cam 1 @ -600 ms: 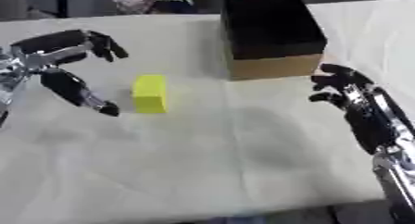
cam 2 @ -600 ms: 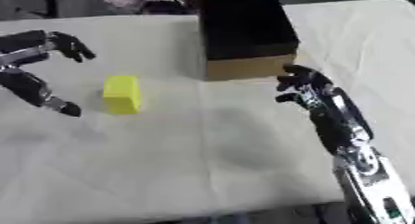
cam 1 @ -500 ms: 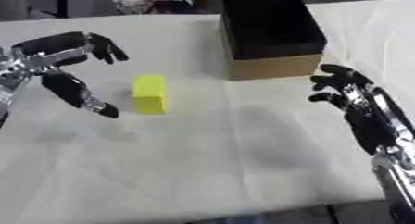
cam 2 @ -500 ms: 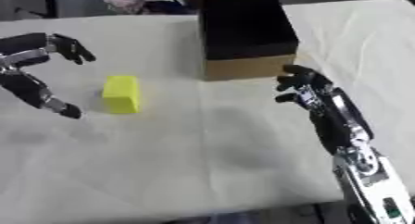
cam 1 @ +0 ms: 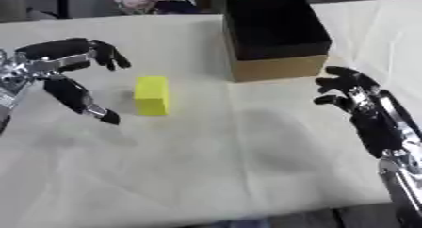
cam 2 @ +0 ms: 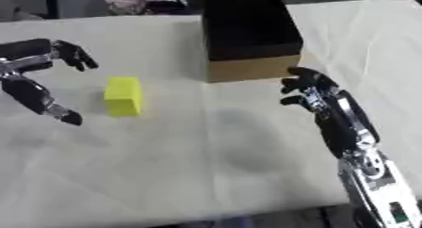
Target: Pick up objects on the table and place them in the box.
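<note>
Judged to be at the reach for the yellow block (cam 1: pixel 151 95), lying alone on the white tablecloth (cam 1: pixel 206 166) left of centre, well apart from the box (cam 1: pixel 276 34) at upper centre. Nothing seen inside the box's dark interior. Best done, by judgement, by bringing the spread hand in over the block from the left, setting thumb and fingers on its two long sides, and closing only once both sides were bracketed; a one-sided touch could push or tip it across the cloth. After that, a lift high enough to clear the box's brown wall before carrying over the opening.

Left hand (cam 1: pixel 58 69) at the left of the frame, just beside the block and not touching: fingers (cam 1: pixel 103 57) spread wide above, thumb stretched low, a broad gap facing the block. Holding nothing.

Right hand (cam 1: pixel 354 93) at the right of the frame, below the box's near corner, fingers loosely bent, empty, close to the box but not seen to touch.
</note>
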`<act>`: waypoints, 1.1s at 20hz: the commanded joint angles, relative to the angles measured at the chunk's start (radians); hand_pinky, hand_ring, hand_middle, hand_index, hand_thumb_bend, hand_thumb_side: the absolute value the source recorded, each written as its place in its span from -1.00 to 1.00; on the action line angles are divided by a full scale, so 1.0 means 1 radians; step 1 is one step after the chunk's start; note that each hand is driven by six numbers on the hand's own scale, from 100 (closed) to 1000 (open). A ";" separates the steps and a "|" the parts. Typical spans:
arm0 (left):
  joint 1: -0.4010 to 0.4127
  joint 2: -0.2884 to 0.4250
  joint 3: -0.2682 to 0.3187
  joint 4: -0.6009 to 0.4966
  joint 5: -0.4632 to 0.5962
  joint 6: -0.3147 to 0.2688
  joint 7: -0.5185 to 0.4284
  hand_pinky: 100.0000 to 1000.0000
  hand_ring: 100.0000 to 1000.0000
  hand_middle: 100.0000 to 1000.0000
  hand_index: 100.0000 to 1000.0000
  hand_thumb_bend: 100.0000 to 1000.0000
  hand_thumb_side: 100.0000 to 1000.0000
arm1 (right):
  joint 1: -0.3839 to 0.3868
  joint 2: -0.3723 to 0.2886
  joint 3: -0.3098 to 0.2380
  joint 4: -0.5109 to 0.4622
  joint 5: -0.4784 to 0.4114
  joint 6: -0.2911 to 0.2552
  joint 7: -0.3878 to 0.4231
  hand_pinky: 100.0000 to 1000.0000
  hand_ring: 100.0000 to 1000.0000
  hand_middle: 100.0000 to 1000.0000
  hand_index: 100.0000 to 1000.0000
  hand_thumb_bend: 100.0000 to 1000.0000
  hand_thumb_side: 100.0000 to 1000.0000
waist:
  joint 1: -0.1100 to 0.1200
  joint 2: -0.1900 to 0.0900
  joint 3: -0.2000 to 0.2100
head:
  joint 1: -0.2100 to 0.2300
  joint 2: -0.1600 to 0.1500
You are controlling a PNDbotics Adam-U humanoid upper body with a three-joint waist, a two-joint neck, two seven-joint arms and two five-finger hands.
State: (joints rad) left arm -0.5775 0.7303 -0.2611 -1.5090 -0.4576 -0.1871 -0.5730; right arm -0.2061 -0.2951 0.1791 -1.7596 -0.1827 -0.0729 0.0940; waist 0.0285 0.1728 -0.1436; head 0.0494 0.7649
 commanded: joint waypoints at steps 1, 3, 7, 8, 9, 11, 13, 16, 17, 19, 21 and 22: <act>-0.024 0.017 0.006 0.002 -0.005 0.011 0.021 0.52 0.42 0.45 0.68 0.60 0.00 | -0.007 -0.007 -0.003 -0.009 0.004 -0.001 0.003 0.26 0.68 0.03 0.62 -1.00 0.32 | 0.000 -0.016 0.000 | -0.004 0.005; -0.029 0.009 0.005 0.011 -0.010 0.018 0.034 0.52 0.43 0.46 0.68 0.59 -0.01 | -0.007 -0.006 -0.002 -0.008 0.004 -0.001 0.004 0.26 0.68 0.03 0.62 -1.00 0.33 | 0.000 -0.017 0.000 | -0.005 0.005; -0.043 -0.012 0.001 0.039 -0.023 0.026 0.052 0.52 0.43 0.46 0.68 0.58 0.00 | -0.008 -0.005 -0.001 -0.007 0.005 -0.001 0.005 0.26 0.68 0.03 0.62 -1.00 0.33 | -0.001 -0.017 0.000 | -0.006 0.005; -0.047 -0.017 -0.001 0.048 -0.027 0.027 0.054 0.52 0.43 0.46 0.68 0.58 0.00 | -0.008 -0.005 0.000 -0.007 0.005 -0.001 0.005 0.26 0.68 0.03 0.62 -1.00 0.33 | -0.001 -0.017 0.000 | -0.007 0.005; -0.051 -0.023 -0.002 0.058 -0.032 0.027 0.056 0.52 0.42 0.46 0.68 0.56 -0.01 | -0.008 -0.005 0.000 -0.007 0.005 -0.001 0.006 0.26 0.68 0.03 0.62 -1.00 0.33 | -0.002 -0.017 -0.001 | -0.007 0.005; -0.061 -0.035 -0.005 0.079 -0.045 0.026 0.060 0.52 0.43 0.46 0.68 0.57 -0.01 | -0.007 -0.005 0.001 -0.007 0.005 -0.001 0.006 0.26 0.68 0.03 0.62 -1.00 0.33 | -0.003 -0.017 -0.002 | -0.006 0.005; -0.073 -0.048 -0.009 0.104 -0.065 0.023 0.064 0.52 0.43 0.46 0.68 0.59 0.00 | -0.008 -0.005 0.002 -0.007 0.004 -0.001 0.007 0.26 0.68 0.03 0.62 -1.00 0.33 | -0.004 -0.017 -0.002 | -0.006 0.005; -0.089 -0.072 -0.014 0.146 -0.089 0.012 0.063 0.52 0.43 0.46 0.68 0.57 -0.01 | -0.009 -0.003 0.004 -0.007 0.003 0.000 0.009 0.26 0.68 0.03 0.62 -1.00 0.33 | -0.005 -0.018 -0.004 | -0.007 0.005; -0.094 -0.078 -0.014 0.159 -0.093 0.008 0.063 0.52 0.43 0.46 0.67 0.55 -0.02 | -0.009 -0.003 0.004 -0.007 0.003 0.000 0.010 0.26 0.68 0.03 0.62 -1.00 0.33 | -0.005 -0.018 -0.005 | -0.008 0.005; -0.102 -0.088 -0.015 0.181 -0.100 0.000 0.064 0.52 0.43 0.45 0.67 0.55 -0.03 | -0.009 -0.003 0.005 -0.007 0.003 0.000 0.011 0.26 0.68 0.03 0.62 -1.00 0.33 | -0.006 -0.019 -0.007 | -0.008 0.005; -0.109 -0.097 -0.016 0.198 -0.104 -0.010 0.067 0.52 0.43 0.45 0.67 0.55 -0.04 | -0.009 -0.003 0.005 -0.007 0.003 0.000 0.011 0.26 0.68 0.03 0.62 -1.00 0.33 | -0.006 -0.019 -0.009 | -0.008 0.005; -0.112 -0.101 -0.016 0.205 -0.106 -0.015 0.069 0.52 0.43 0.45 0.67 0.55 -0.05 | -0.009 -0.002 0.006 -0.007 0.002 0.000 0.011 0.26 0.68 0.03 0.62 -1.00 0.33 | -0.006 -0.019 -0.009 | -0.009 0.005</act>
State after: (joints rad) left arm -0.6670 0.6147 -0.2803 -1.3044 -0.5563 -0.1935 -0.5073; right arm -0.2058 -0.2927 0.1859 -1.7548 -0.1823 -0.0713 0.1029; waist 0.0232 0.1714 -0.1527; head 0.0423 0.7649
